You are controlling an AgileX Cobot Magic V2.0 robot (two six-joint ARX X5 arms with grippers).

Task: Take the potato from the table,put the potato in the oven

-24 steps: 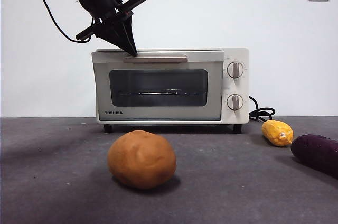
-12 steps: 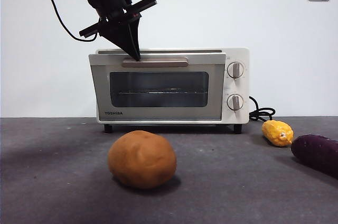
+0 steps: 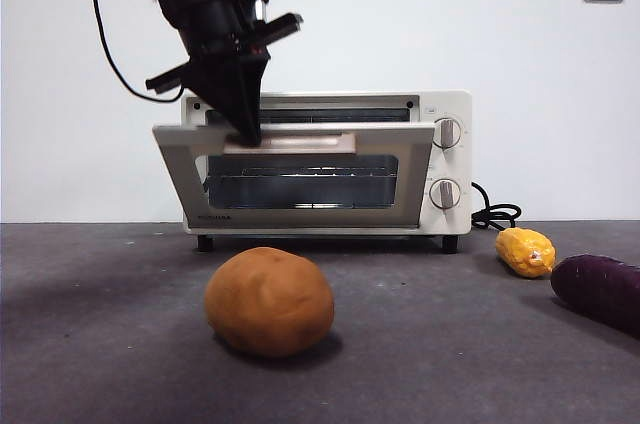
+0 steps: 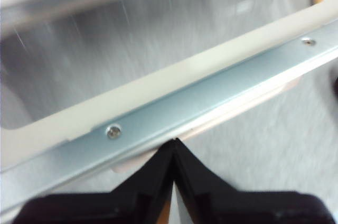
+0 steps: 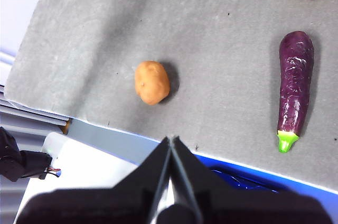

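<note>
My left gripper (image 3: 247, 134) was shut, the 2 jaws meeting at a point, tip pressed on the bar handle (image 3: 290, 144) of the oven (image 3: 445, 159). Door (image 3: 300, 179) hung tilted partly open, its top edge just beyond my tips. Potato (image 3: 268, 301) sat on the table (image 3: 100, 344) below and a bit right of those tips, well apart. Further right: corn piece (image 3: 525, 250), purple vegetable (image 3: 600, 289). My right gripper (image 5: 171, 145) was shut on nothing, high over the table edge, potato beyond its tips.
</note>
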